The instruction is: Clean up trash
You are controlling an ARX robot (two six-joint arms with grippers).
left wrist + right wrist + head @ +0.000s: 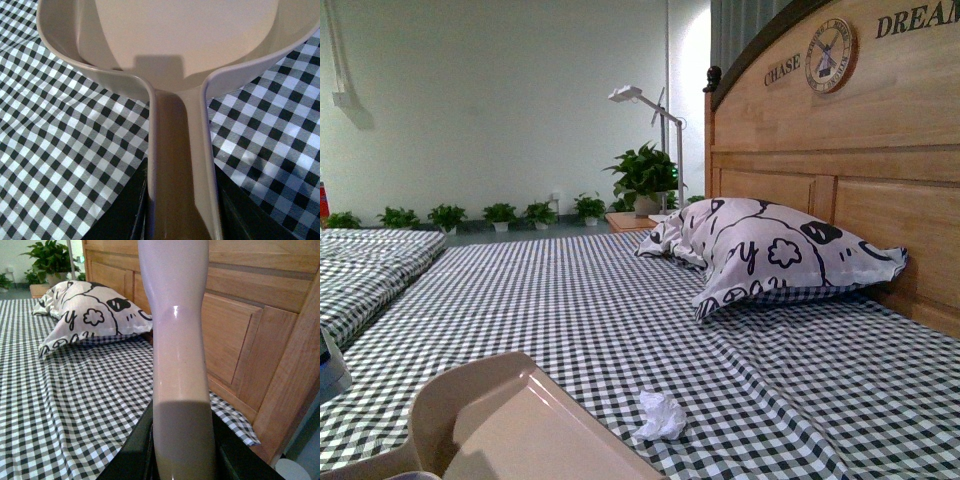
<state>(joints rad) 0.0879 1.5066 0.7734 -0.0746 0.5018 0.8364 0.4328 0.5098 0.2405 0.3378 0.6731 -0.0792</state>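
Note:
The trash, a small crumpled wad of white tissue (pixel 661 416), lies on the black-and-white checked bed sheet (pixel 570 300) near the front. A beige dustpan (pixel 510 425) sits just left of it, its edge a short way from the wad. My left gripper (pixel 181 220) is shut on the dustpan (pixel 180 45) by its handle, the pan resting over the sheet. My right gripper (pixel 182 460) is shut on the pale brush handle (pixel 177 340), which stands upright; the brush head is out of view. The tissue shows in neither wrist view.
A black-and-white patterned pillow (pixel 770 250) lies against the wooden headboard (pixel 840 130) at the right; it also shows in the right wrist view (pixel 90 315). A second checked bed (pixel 365 265) is at the left. Potted plants (pixel 645 175) and a lamp stand beyond.

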